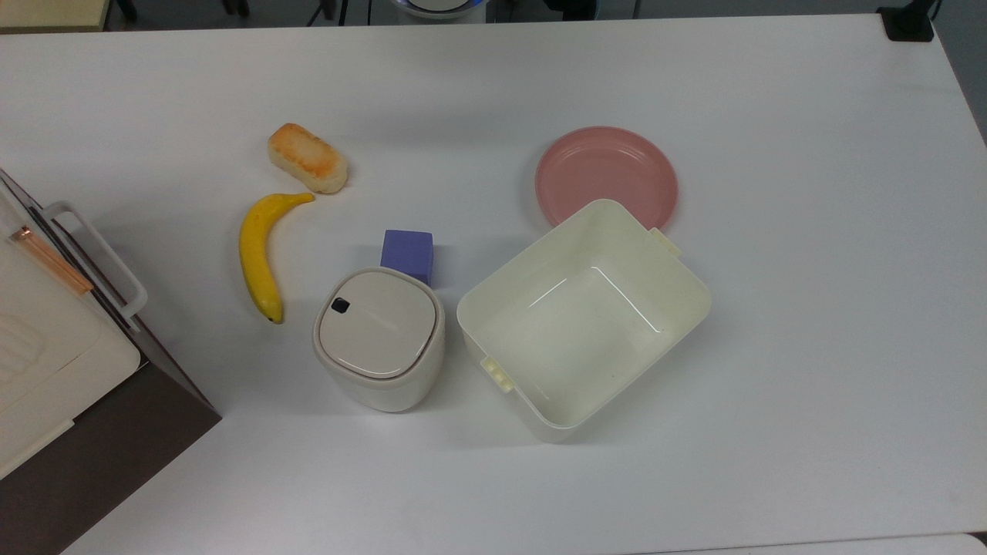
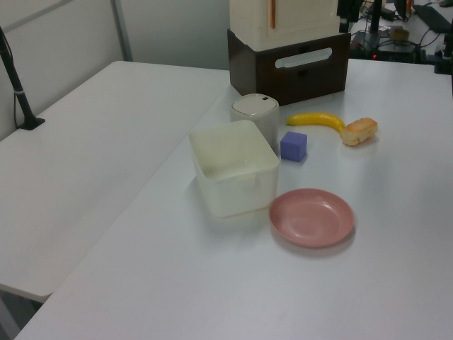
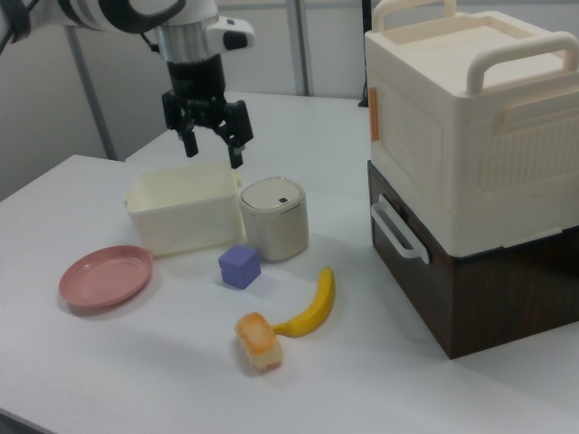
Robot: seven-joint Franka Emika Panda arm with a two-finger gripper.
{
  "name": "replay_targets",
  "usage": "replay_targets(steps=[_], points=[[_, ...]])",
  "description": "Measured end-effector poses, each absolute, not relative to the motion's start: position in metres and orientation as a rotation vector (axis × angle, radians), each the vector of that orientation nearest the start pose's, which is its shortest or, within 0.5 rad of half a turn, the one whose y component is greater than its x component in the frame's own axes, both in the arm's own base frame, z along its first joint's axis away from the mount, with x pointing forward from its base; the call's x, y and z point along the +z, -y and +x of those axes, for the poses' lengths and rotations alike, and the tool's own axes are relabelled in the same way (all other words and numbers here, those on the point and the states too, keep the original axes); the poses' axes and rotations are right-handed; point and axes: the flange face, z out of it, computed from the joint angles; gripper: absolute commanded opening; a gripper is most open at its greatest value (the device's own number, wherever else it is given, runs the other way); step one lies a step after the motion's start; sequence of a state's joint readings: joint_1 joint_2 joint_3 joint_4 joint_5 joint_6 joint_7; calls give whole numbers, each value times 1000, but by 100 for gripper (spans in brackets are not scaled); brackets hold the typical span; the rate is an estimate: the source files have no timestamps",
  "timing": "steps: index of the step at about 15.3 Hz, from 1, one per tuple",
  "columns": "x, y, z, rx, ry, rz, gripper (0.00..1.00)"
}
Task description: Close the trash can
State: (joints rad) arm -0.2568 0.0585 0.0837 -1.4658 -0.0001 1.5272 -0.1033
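Six loose items on the white table (image 1: 810,308). Small cream-white rounded-square plastic trash can (image 1: 379,339) (image 2: 255,115) (image 3: 275,218) stands upright near the table's middle, flat beige hinged lid (image 1: 376,324) lying flush on its rim, small black button (image 1: 340,305) at the lid corner toward the top view's upper left. Purple cube (image 1: 407,255) (image 3: 240,267) sits just beside the can, a narrow gap between them in the right view. Larger cream lidless rectangular tub (image 1: 584,316) (image 3: 182,207) is close on the top view's right of the can, not touching as far as the top view shows; pink round plate (image 1: 606,176) (image 3: 106,276) is just past the tub. Yellow banana (image 1: 261,251) (image 3: 309,307) and orange-topped bread piece (image 1: 307,157) (image 3: 259,341) lie on the top view's left of the can. Black two-finger gripper (image 3: 210,143) hangs in the air, fingers spread wide and holding nothing, above the tub and can in the right view. Cream handled box on a dark brown drawer unit (image 3: 461,154) stands at the right view's right.
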Motion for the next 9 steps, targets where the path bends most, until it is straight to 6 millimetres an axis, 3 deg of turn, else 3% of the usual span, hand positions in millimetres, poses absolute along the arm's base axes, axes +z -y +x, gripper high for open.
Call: replay_targets(steps=[4,9], points=[[617,70,570,-32,-160,-3135,100],[609,67,570,-23,-185,-3134,100]])
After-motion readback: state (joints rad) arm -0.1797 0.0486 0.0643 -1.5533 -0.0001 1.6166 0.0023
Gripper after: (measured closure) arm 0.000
